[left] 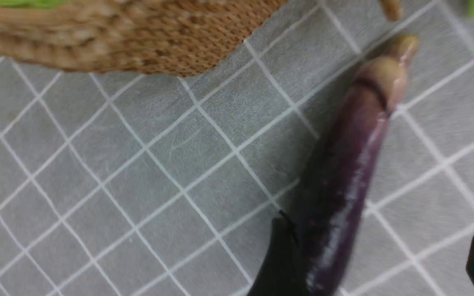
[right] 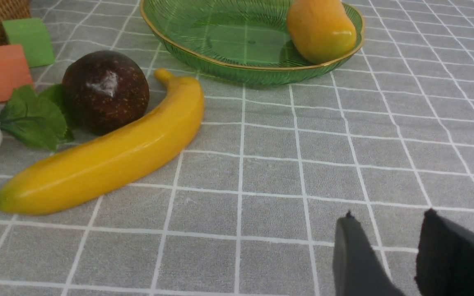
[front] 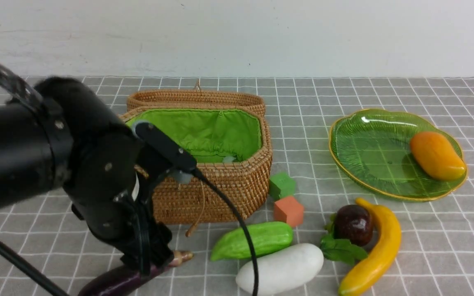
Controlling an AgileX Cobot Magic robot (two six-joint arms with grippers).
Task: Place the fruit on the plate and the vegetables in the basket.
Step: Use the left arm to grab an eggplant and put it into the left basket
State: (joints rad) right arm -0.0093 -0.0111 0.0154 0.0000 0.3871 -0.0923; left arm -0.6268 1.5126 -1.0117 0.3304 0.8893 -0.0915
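Observation:
My left gripper (front: 148,263) is open, low over the dark purple eggplant (front: 113,281) on the cloth in front of the basket (front: 220,185). In the left wrist view the eggplant (left: 344,176) lies between the wide-apart jaws, against one finger (left: 278,255). The mango (front: 436,156) lies on the green plate (front: 364,152). The banana (front: 379,250), maroon fruit (front: 354,224), leafy bunch (front: 342,248), green gourd (front: 253,240) and white gourd (front: 280,269) lie on the cloth. My right gripper (right: 385,230) is slightly open and empty, near the banana (right: 109,160). No tuber shows.
A green cube (front: 281,185) and an orange cube (front: 288,210) sit beside the basket's right end. The basket's lid stands open behind it. The left arm's cable hangs across the gourds. A white wall closes the back.

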